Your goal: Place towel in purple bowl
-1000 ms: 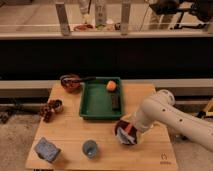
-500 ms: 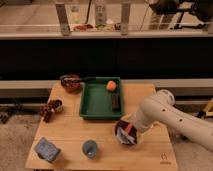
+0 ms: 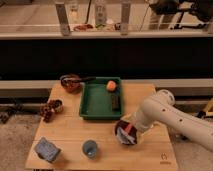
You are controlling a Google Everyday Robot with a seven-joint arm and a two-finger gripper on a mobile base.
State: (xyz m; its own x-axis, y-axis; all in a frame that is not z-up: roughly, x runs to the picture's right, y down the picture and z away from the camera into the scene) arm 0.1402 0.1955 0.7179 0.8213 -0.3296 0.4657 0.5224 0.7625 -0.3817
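The purple bowl [image 3: 120, 134] stands on the wooden table [image 3: 70, 130], front right of the middle. A crumpled grey-blue cloth with an orange-red patch, which looks like the towel [image 3: 129, 137], lies in the bowl. My white arm [image 3: 170, 117] reaches in from the right. The gripper [image 3: 131, 128] is open above the bowl, over the cloth and clear of it. The arm's end hides the bowl's right rim.
A green tray [image 3: 95, 102] behind the bowl holds an orange ball [image 3: 111, 85] and a dark bar [image 3: 115, 101]. A dark bowl with a spoon [image 3: 71, 82] is at back left. A brown item [image 3: 51, 108], a blue-grey block [image 3: 47, 149] and a small blue cup [image 3: 90, 148] stand at left and front.
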